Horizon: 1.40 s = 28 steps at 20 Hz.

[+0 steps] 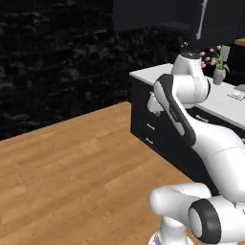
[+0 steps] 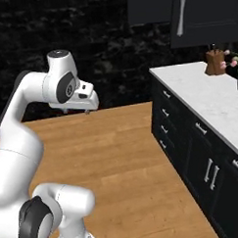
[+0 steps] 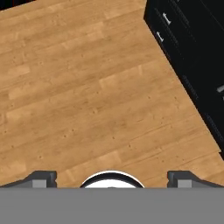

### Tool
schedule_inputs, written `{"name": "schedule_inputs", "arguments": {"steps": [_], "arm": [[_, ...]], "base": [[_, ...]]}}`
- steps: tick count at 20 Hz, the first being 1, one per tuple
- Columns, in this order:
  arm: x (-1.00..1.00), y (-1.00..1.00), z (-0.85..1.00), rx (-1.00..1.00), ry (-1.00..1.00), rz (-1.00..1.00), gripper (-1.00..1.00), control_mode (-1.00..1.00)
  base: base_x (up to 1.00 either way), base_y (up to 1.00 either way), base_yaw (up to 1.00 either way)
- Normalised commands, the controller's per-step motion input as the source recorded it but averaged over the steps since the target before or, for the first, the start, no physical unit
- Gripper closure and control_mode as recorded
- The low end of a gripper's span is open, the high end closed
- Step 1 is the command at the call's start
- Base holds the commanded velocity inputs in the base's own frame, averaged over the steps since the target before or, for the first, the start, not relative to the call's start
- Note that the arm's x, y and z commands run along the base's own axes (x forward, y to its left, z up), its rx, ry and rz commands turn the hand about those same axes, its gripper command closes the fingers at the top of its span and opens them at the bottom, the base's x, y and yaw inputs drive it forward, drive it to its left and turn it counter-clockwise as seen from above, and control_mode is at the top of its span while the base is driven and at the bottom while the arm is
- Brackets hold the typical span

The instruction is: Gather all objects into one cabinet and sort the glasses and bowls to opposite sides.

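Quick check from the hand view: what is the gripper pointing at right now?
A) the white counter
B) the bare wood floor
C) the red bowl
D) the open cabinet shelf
B: the open gripper points down at the wood floor, with the black drawer units off at one edge of the view.

Black wall cabinet (image 2: pixel 204 14) hangs closed above the white counter (image 2: pixel 208 100).

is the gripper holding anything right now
No, the gripper is open, its fingertips wide apart over bare wooden floor.
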Motion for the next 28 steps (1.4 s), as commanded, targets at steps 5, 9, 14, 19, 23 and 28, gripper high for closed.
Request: {"name": "schedule_inputs", "arguments": {"steps": [5, 9, 14, 19, 23, 28], "arm": [[0.00, 0.00, 0.00, 0.00, 0.00, 0.00, -1.00, 1.00], [0.00, 0.00, 0.00, 0.00, 0.00, 0.00, -1.00, 1.00], [0.00, 0.00, 0.00, 0.00, 0.00, 0.00, -1.00, 1.00], [0.00, 0.00, 0.00, 0.00, 0.00, 0.00, -1.00, 1.00], [0.00, 0.00, 0.00, 0.00, 0.00, 0.00, -1.00, 1.00], [0.00, 0.00, 0.00, 0.00, 0.00, 0.00, -1.00, 1.00]], "base": [[1.00, 0.05, -0.25], [1.00, 0.19, -0.37], [1.00, 0.24, -0.47], [1.00, 0.32, -0.49], [1.00, 0.39, -0.50], [0.99, 0.33, -0.59]]}}
